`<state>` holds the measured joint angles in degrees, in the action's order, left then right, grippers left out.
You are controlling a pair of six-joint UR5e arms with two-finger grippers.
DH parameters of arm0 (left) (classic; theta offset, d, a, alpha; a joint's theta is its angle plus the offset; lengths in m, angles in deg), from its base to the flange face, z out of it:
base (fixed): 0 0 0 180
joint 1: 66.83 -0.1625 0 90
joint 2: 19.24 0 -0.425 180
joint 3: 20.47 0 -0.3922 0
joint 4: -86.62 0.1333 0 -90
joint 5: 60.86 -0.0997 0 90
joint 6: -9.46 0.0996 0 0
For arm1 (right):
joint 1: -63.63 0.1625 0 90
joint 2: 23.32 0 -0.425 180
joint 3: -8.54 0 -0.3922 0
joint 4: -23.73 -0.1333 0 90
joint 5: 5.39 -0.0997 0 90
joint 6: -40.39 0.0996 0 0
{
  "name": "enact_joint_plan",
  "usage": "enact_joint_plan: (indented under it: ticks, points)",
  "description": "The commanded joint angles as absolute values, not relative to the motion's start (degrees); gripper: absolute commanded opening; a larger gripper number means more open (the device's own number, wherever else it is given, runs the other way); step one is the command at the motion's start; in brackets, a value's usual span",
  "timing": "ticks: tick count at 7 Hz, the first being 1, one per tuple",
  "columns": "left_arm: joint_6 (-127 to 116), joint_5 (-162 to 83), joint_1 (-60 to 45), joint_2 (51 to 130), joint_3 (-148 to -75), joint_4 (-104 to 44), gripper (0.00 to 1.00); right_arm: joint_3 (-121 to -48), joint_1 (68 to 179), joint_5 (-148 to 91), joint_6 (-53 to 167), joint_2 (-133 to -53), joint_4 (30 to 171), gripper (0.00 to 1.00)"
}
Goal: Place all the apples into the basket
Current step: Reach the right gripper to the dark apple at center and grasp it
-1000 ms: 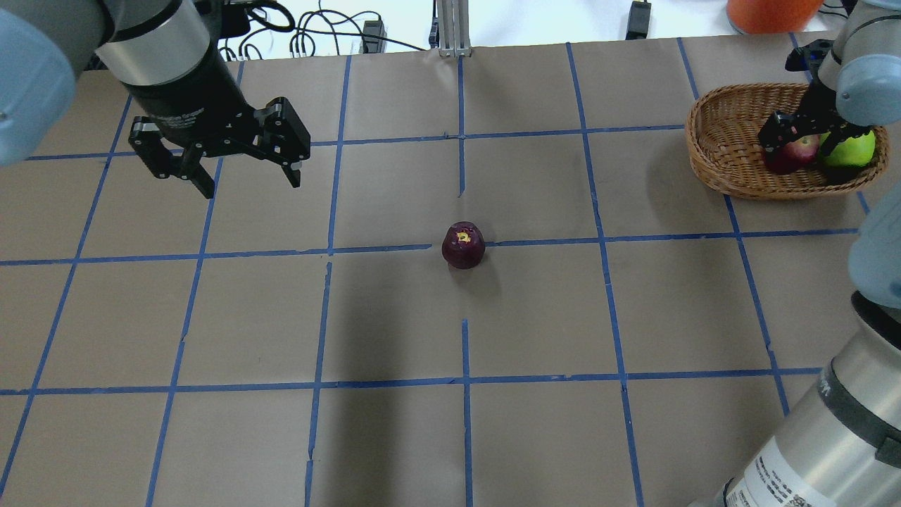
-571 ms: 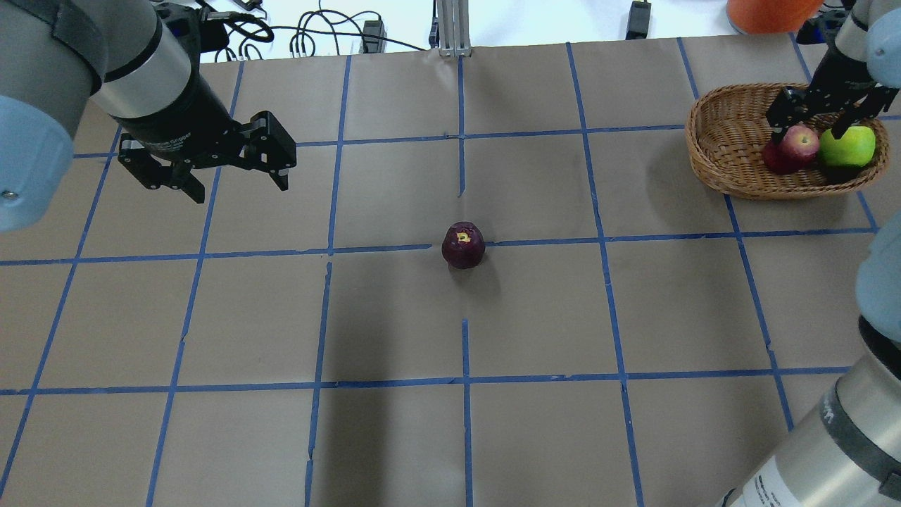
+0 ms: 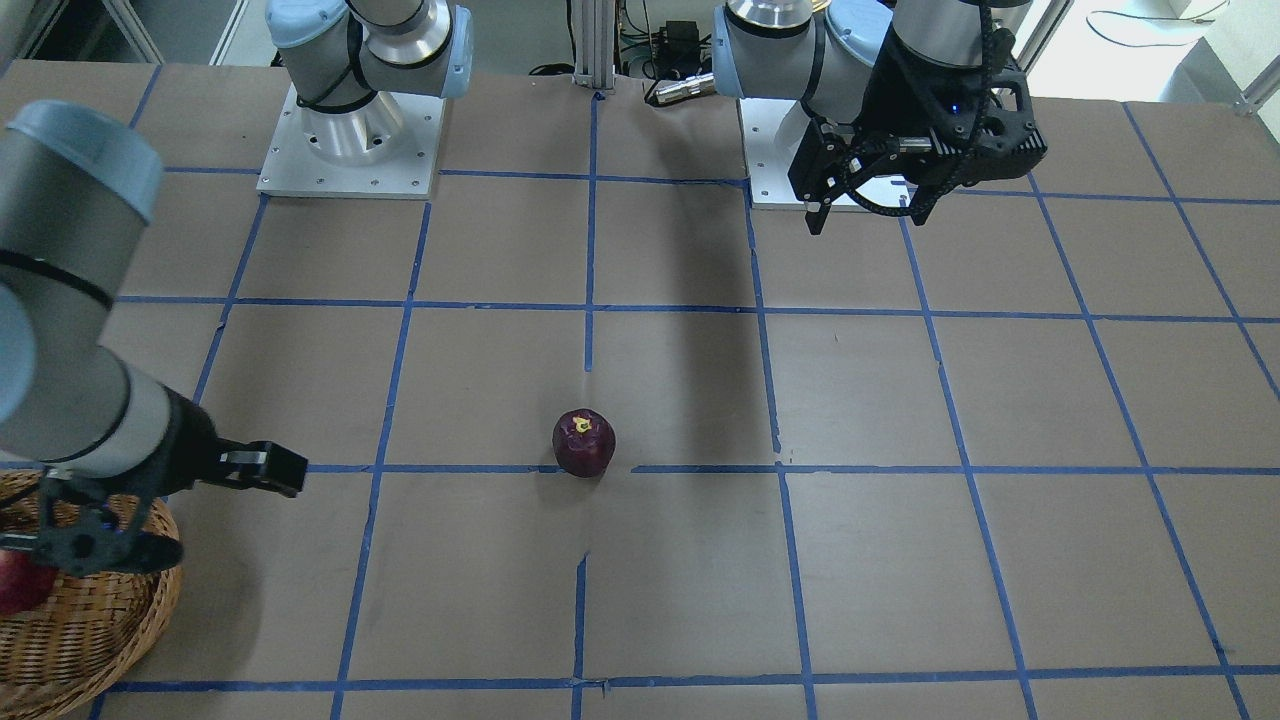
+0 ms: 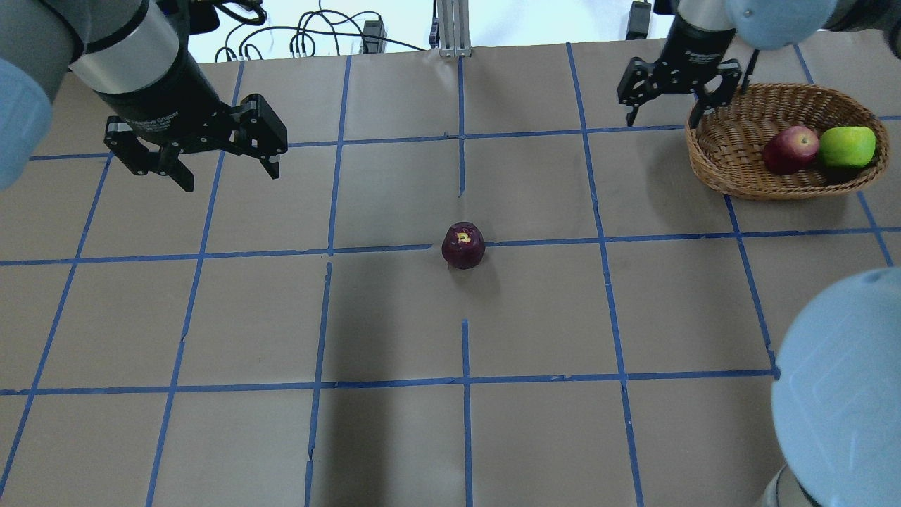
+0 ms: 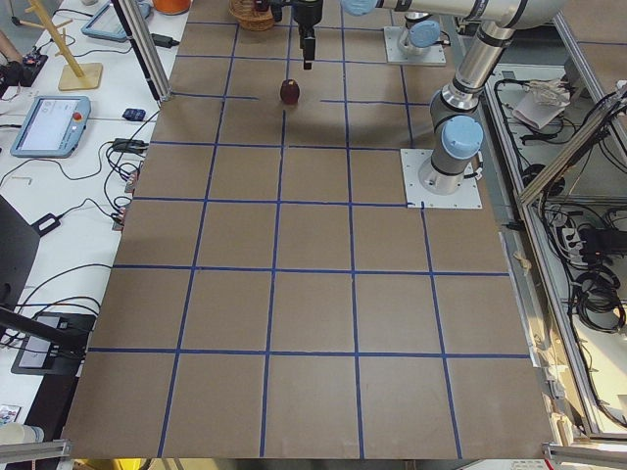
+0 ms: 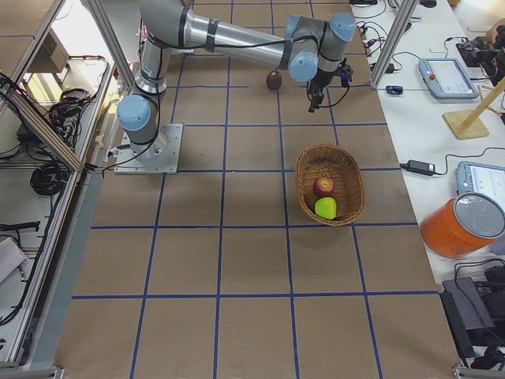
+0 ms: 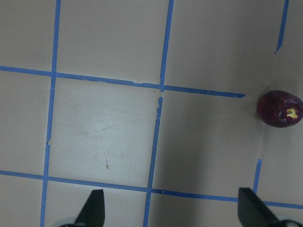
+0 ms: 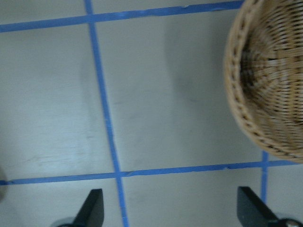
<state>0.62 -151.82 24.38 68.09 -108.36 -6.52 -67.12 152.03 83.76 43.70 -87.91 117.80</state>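
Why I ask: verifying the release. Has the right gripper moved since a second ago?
Yes. The right gripper moved left, off the basket, past its left rim.

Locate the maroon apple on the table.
In the overhead view the maroon apple sits alone near the table's centre, on a blue tape line, well to the left of the basket.

left tool (image 4: 229, 176) aloft, jaws spread wide, pointing down, right tool (image 4: 660, 121) aloft, jaws spread, nothing held
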Motion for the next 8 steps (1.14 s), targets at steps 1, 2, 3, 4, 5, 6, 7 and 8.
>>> enact_joint_plan:
  ticks: [1,2,3,4,5,6,7,8]
  points:
    - [0.67,-152.96,24.4,69.44,-105.98,-8.13,1.0,-68.61,162.64,80.6,54.5,-87.48,118.21,1.0]
    - [0.67,-153.23,24.4,69.35,-106.07,-7.95,1.0,-68.88,164.42,76.04,57.59,-86.0,118.56,1.0]
    - [0.67,-153.24,24.4,69.35,-106.16,-7.95,1.0,-68.89,166.44,74.61,57.79,-84.33,118.65,1.0]
    - [0.67,-153.24,24.4,69.35,-106.16,-7.86,1.0,-68.89,168.72,74.59,58.23,-82.57,120.31,1.0]
    - [0.67,-153.24,24.4,69.35,-106.16,-7.69,1.0,-68.97,170.48,74.59,58.84,-80.9,121.45,1.0]
    - [0.67,-153.24,24.4,69.35,-106.16,-7.77,1.0,-69.41,171.28,74.59,58.94,-79.23,121.55,1.0]
    - [0.67,-153.24,24.4,69.35,-106.16,-7.77,1.0,-69.76,171.29,74.59,58.94,-78.26,121.64,1.0]
    - [0.67,-153.24,24.31,69.26,-106.16,-7.77,1.0,-70.37,171.29,74.59,58.85,-78.07,121.64,1.0]
